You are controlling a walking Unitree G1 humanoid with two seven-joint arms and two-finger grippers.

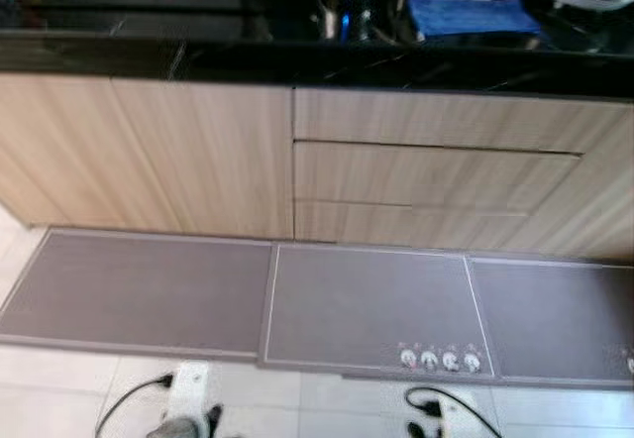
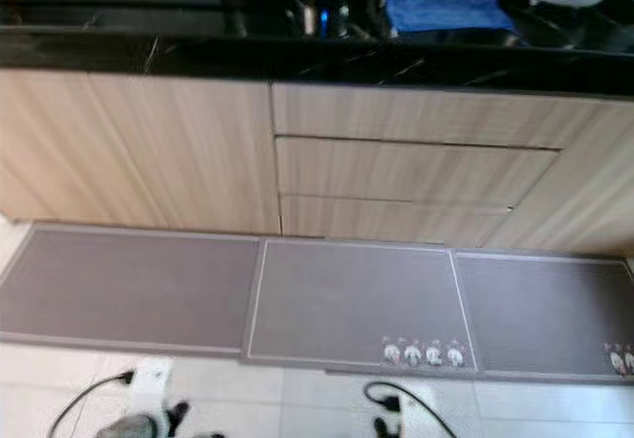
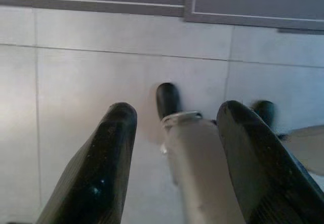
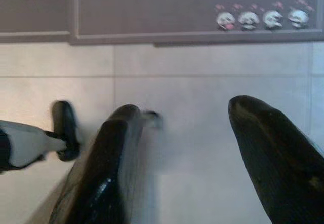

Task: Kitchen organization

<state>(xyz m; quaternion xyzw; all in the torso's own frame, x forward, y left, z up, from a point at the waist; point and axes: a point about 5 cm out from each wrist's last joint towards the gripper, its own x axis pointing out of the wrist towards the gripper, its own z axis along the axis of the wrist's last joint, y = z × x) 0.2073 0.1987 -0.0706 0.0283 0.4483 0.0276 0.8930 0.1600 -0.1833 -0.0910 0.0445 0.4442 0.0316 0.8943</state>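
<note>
Both grippers, left gripper [image 3: 174,148] and right gripper [image 4: 202,153], hang open and empty over the floor tiles [image 3: 91,72], apparently idle because the robot stands well back from the counter [image 1: 198,42].

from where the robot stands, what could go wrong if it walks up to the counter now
The grey mats lie edge to edge in front of the cabinets; a foot could catch an edge and slip on the tiled floor. The left gripper and right gripper hang open and low, so they might knock the drawers when raised. The black countertop is crowded near the blue cloth, so reaching in could tip something.
</note>
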